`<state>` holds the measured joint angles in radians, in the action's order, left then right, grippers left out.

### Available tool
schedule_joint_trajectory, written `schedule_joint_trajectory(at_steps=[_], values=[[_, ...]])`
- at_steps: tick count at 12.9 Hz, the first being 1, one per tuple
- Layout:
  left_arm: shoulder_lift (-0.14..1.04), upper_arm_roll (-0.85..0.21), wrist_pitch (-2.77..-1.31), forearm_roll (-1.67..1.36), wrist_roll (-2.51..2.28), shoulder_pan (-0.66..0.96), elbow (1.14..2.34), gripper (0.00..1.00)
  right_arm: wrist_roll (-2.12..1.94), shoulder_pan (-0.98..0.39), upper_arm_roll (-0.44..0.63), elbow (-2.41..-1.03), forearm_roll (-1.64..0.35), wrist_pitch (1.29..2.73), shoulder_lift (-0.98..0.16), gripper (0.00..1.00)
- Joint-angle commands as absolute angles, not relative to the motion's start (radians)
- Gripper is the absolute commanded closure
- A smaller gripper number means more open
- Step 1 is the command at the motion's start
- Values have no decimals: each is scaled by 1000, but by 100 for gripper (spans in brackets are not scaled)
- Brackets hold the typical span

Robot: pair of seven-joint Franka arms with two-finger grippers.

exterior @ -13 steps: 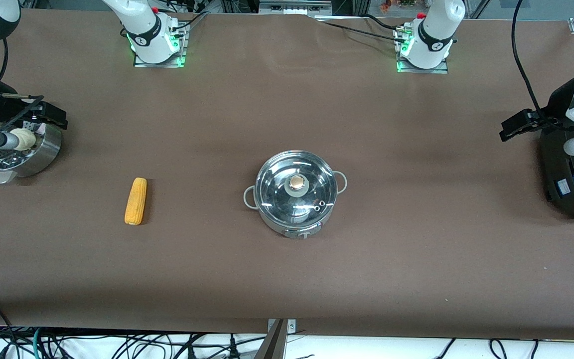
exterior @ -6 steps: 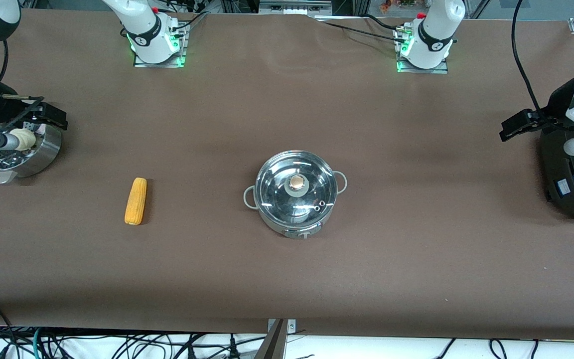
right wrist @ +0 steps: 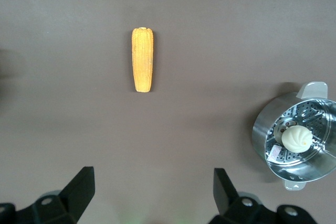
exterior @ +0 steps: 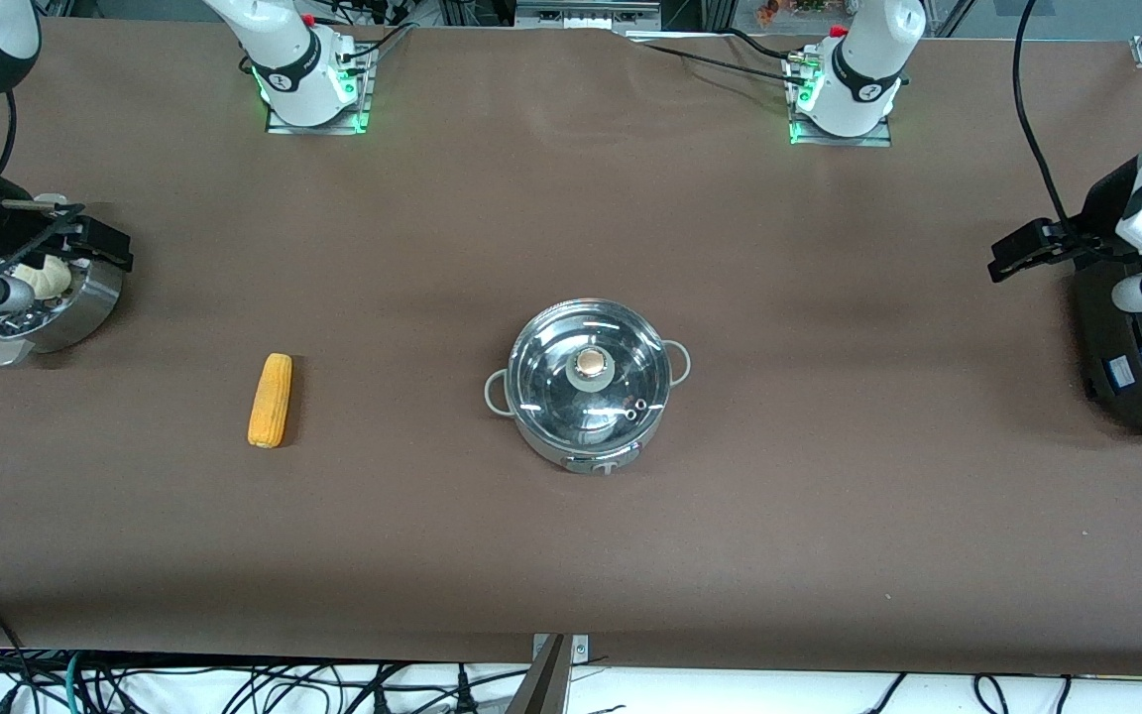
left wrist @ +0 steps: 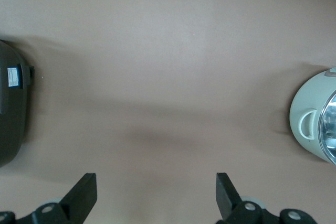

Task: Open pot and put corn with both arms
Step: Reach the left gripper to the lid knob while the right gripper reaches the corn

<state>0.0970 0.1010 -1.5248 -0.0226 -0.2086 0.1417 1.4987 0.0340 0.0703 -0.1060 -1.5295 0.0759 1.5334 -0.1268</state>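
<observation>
Your pot (exterior: 588, 395) has its lid on; the corn (exterior: 270, 400) lies apart on the tabletop (exterior: 571, 545).
Left tool (left wrist: 156, 198) and right tool (right wrist: 152, 195) hang high, fingers apart, holding nothing.

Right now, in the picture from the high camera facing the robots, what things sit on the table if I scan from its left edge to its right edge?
Steamer bowl holding a pale bun → corn cob → lidded steel pot → black cooker.
</observation>
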Motion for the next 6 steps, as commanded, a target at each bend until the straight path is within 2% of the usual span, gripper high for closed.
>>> schedule_joint_trajectory(at_steps=[1,6], values=[[152,101,-1511,-20,-187,140,1482,0,15,83,-118,-1502,64,1581,-158,0],[166,101,-1494,-21,-189,136,1483,0,31,77,-120,-1508,63,1646,-242,0]])
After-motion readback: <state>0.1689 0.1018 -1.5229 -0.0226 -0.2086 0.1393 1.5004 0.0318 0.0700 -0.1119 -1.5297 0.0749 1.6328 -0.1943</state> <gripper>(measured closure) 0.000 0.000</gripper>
